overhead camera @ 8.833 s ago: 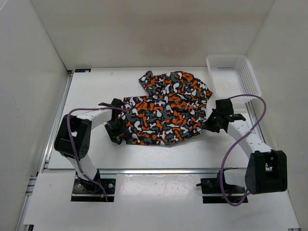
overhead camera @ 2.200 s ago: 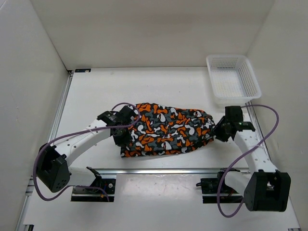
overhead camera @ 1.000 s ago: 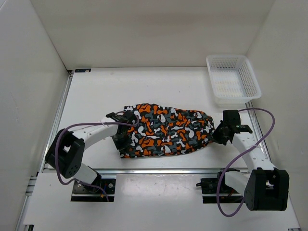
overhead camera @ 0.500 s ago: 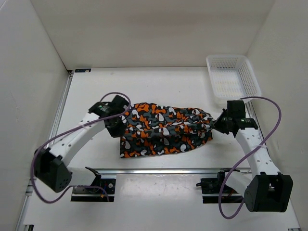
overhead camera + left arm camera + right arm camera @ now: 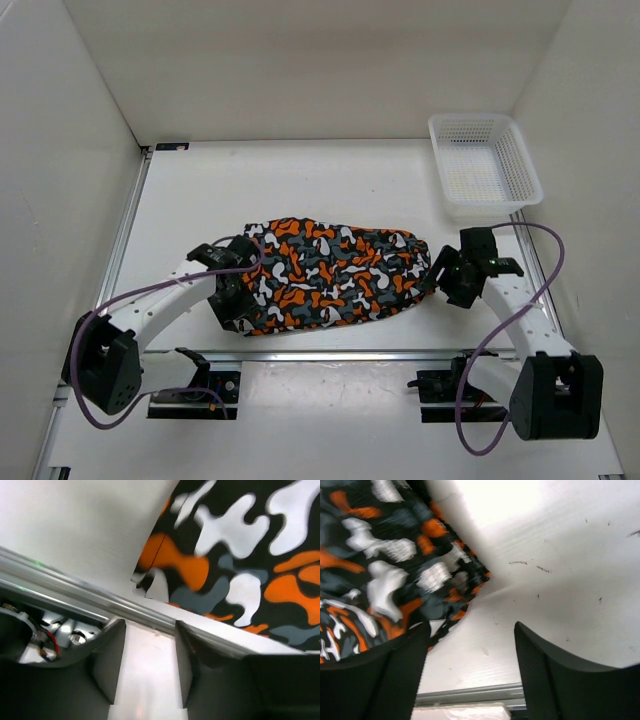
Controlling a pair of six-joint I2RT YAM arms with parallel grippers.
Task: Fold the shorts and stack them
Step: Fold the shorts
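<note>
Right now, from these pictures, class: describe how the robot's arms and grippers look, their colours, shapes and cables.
The left arm and right arm have white links, the left with a row of small holes, and chunky black joints. A purple cable loops along each. The left gripper and right gripper are black; the right wrist view shows broad dark fingers with finely textured faces.

Orange-black-grey-white camouflage shorts (image 5: pixel 330 275); white mesh basket (image 5: pixel 484 166).

shorts (image 5: pixel 330 275) ctr table (image 5: pixel 300 180), basket (image 5: pixel 485 207) far-right (apart)
</note>
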